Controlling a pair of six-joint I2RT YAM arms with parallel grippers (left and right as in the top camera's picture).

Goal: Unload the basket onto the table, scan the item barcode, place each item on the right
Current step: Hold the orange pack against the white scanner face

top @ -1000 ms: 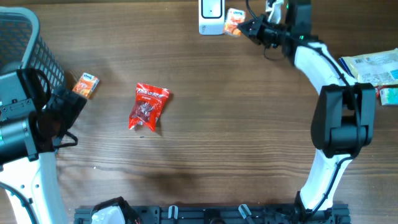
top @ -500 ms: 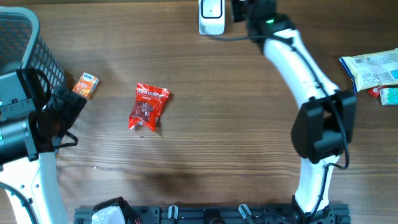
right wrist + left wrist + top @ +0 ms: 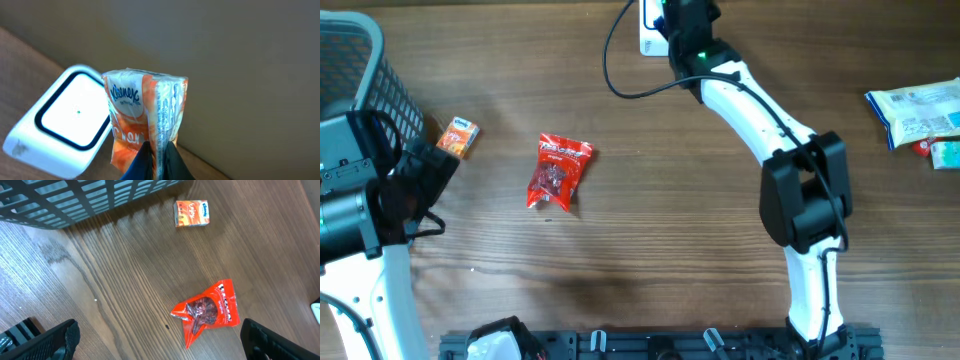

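Observation:
My right gripper (image 3: 158, 151) is shut on the seam of an orange Kleenex tissue pack (image 3: 135, 112), holding it upright just right of the white scanner (image 3: 62, 122) with its black-ringed window. From overhead the right gripper (image 3: 672, 14) reaches to the table's far edge, partly over the scanner (image 3: 647, 36), and it hides the pack. My left gripper (image 3: 160, 347) hangs open above the wood at the left, its fingers (image 3: 52, 341) wide apart, with a red snack bag (image 3: 209, 311) between and beyond them.
A small orange box (image 3: 460, 137) lies near the dark wire basket (image 3: 365, 70) at the far left. The red snack bag (image 3: 558, 172) lies left of centre. Pale food packets (image 3: 918, 112) sit at the right edge. A black cable (image 3: 620, 60) loops by the scanner.
The right arm has swung left along the far edge with the tissue pack, from right of the scanner to over it. The left arm has not moved.

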